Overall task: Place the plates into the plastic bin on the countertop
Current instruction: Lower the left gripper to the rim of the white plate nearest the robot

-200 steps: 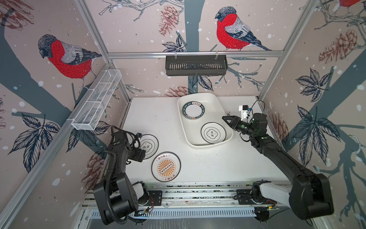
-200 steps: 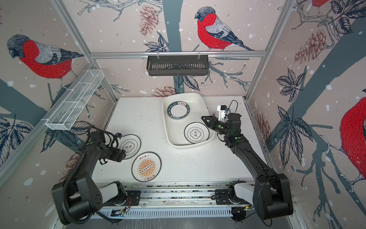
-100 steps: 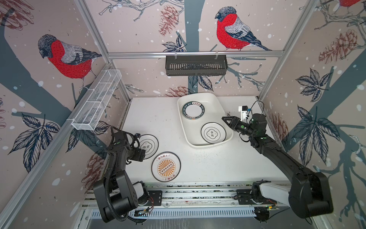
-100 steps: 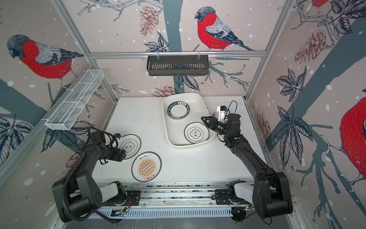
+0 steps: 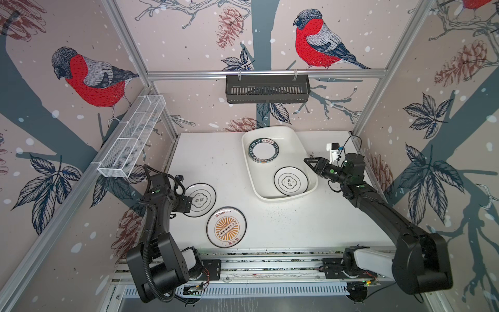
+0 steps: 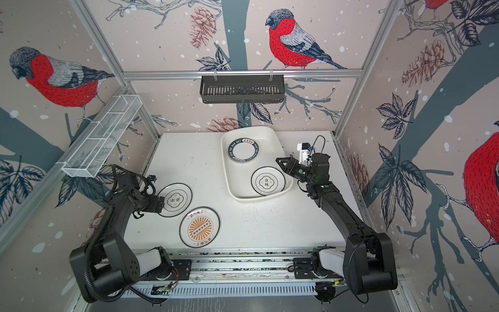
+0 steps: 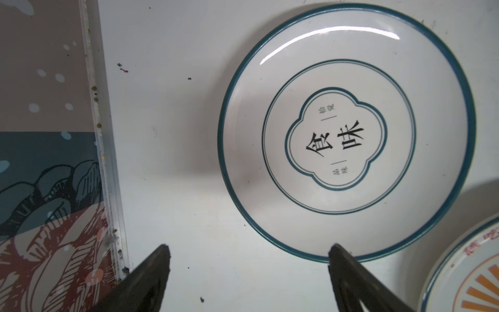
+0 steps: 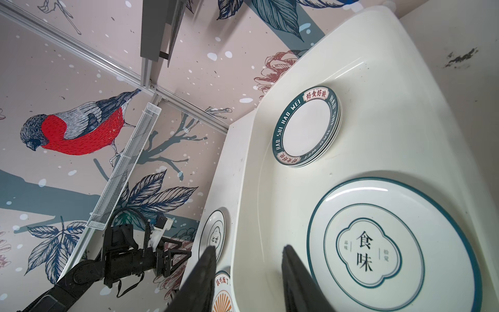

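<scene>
Grippers both empty — left gripper (image 7: 248, 255) spread wide beside the thin-rimmed plate (image 7: 345, 132), right gripper (image 8: 248, 251) parted over the plastic bin (image 8: 391, 67).

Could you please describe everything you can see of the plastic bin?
The bin is a glossy white, shallow, rounded-rectangular tub with a flared rim, lying flat and skewed at the back right of the countertop. It holds a stack of green-rimmed plates at its far end and one thin-rimmed plate nearer. Nothing grips it.
</scene>
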`<state>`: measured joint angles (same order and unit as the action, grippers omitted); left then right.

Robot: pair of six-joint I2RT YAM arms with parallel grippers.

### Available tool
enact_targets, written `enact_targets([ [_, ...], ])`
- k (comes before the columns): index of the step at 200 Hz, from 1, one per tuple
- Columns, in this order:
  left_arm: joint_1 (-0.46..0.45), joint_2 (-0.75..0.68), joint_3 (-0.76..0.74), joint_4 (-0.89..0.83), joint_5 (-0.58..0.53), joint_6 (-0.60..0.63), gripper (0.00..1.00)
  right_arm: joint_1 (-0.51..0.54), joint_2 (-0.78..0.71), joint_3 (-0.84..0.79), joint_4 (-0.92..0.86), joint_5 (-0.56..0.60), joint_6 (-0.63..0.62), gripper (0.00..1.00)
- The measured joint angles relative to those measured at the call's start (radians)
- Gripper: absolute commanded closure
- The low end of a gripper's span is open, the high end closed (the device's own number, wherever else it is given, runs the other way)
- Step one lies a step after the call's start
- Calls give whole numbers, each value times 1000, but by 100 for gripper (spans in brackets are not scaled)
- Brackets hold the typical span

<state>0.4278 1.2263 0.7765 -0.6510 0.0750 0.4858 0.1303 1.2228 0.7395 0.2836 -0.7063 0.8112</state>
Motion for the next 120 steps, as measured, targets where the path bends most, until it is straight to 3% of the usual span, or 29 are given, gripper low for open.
enact_targets([
  [120,40,193,-9,31,58,13,11,2,-12,74,-101,10,-6,58],
])
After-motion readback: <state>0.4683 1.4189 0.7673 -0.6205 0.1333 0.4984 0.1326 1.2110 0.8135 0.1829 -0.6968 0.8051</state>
